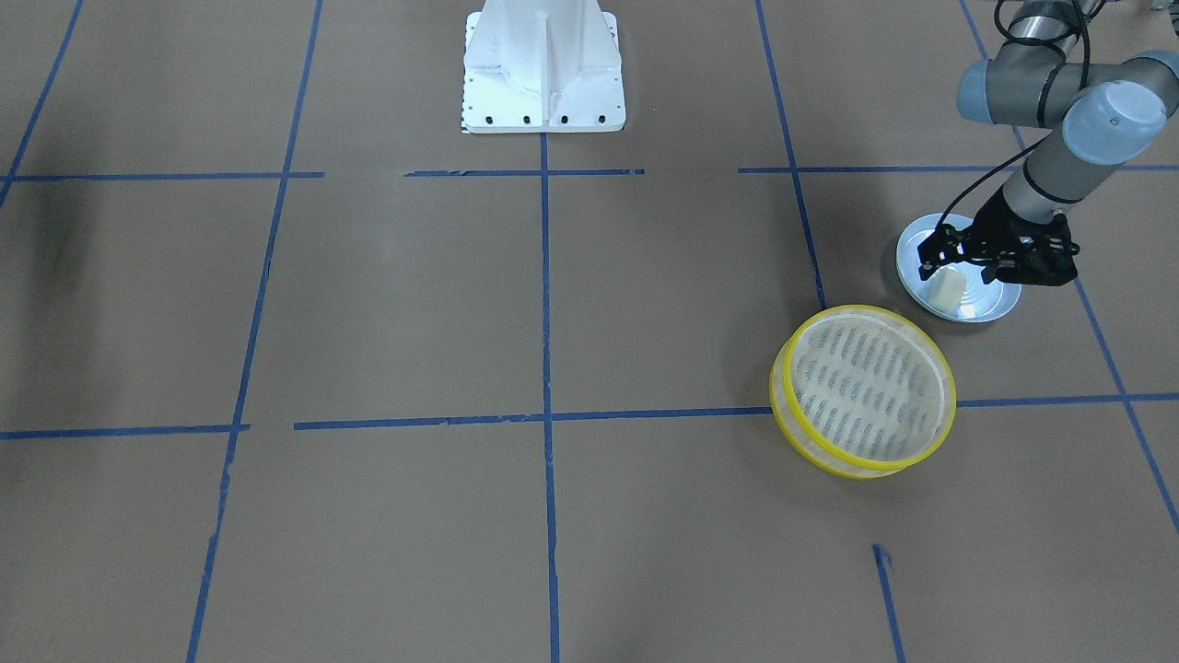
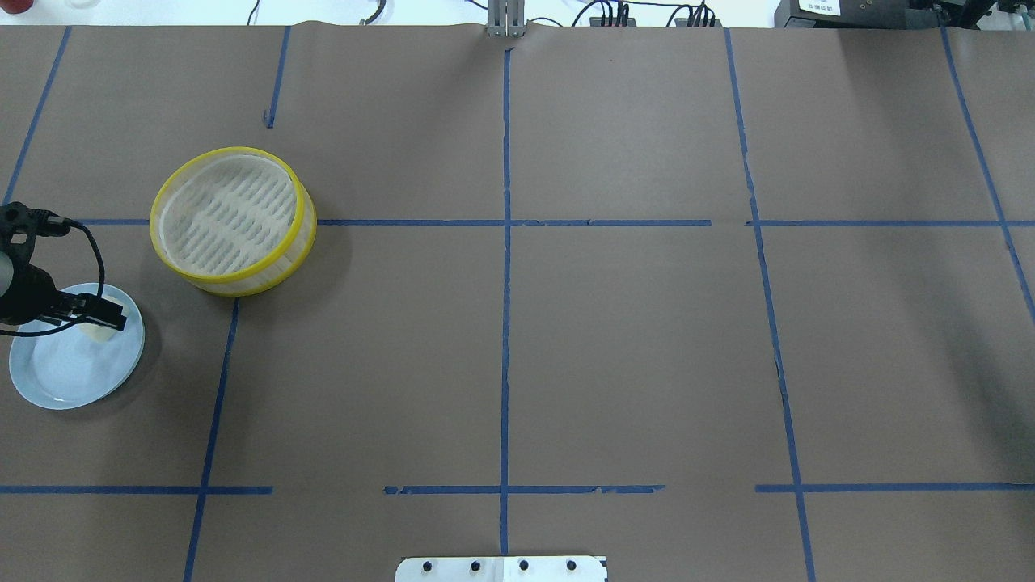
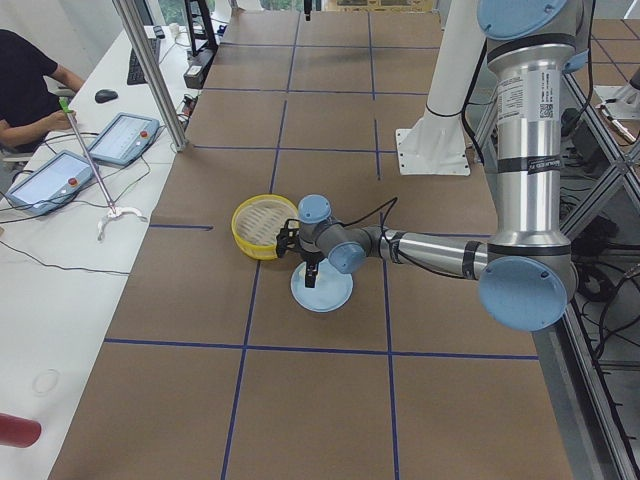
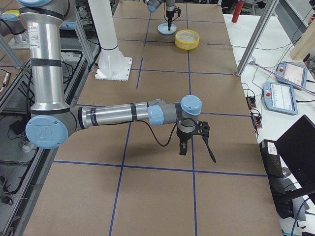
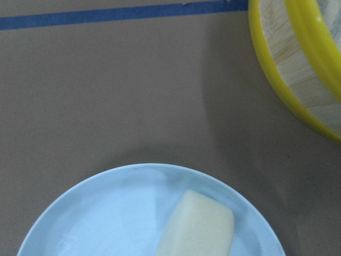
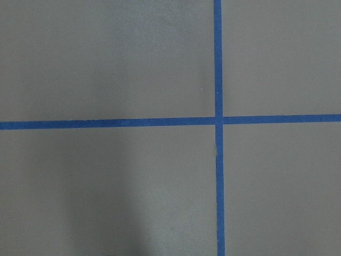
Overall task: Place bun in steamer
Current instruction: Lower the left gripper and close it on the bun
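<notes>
The bun [image 1: 946, 289] lies on a pale blue plate [image 1: 978, 311] and is a cream-white lump; it also shows in the left wrist view [image 5: 200, 226] and the overhead view [image 2: 103, 331]. My left gripper [image 1: 954, 268] hangs just over the bun, jaws open, holding nothing. The steamer [image 1: 866, 391], a yellow-rimmed basket, stands empty beside the plate; it shows in the overhead view [image 2: 230, 218] and the left wrist view [image 5: 298, 69]. My right gripper [image 4: 183, 147] hangs over bare table far from them; I cannot tell whether it is open or shut.
The white robot pedestal [image 1: 543, 69] stands at the table's middle edge. Blue tape lines grid the brown table. A side bench with tablets [image 3: 60, 180] and a seated person [image 3: 25, 70] lies beyond the far edge.
</notes>
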Robot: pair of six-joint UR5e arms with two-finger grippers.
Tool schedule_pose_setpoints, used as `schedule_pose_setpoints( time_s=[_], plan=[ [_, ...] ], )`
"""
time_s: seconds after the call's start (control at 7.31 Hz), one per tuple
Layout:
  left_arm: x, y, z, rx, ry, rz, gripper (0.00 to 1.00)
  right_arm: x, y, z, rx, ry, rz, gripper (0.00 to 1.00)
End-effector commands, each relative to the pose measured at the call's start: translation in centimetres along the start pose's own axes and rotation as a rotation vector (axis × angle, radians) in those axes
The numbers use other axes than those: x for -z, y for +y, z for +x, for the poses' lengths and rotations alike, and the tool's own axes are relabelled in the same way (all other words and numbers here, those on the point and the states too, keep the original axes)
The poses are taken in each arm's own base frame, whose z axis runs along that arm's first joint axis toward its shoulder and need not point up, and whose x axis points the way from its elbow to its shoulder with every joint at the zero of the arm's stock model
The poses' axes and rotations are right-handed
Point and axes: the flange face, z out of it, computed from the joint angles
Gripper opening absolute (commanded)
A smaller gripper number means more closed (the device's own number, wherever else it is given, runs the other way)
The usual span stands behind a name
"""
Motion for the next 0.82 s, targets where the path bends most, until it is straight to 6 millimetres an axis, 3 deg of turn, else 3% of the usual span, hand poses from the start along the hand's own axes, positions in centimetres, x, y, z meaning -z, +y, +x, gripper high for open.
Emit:
schedule_pose_setpoints(
  time_s=[0.0,0.27,0.68],
  plan=[
    [-1.01,0.08,-0.84,-0.01,0.011,0.009,1.0,0.07,0.0,-0.03,0.001,0.0,0.001,1.0],
    [-0.6,-0.03,-0.48,-0.015,0.017,0.016,0.91,0.02,0.0,0.02,0.0,0.0,0.0,1.0],
    [-0.33,-0.08,-0.28,-0.016,0.023,0.019,0.55,0.07,0.0,-0.03,0.001,0.0,0.001,1.0]
  ],
)
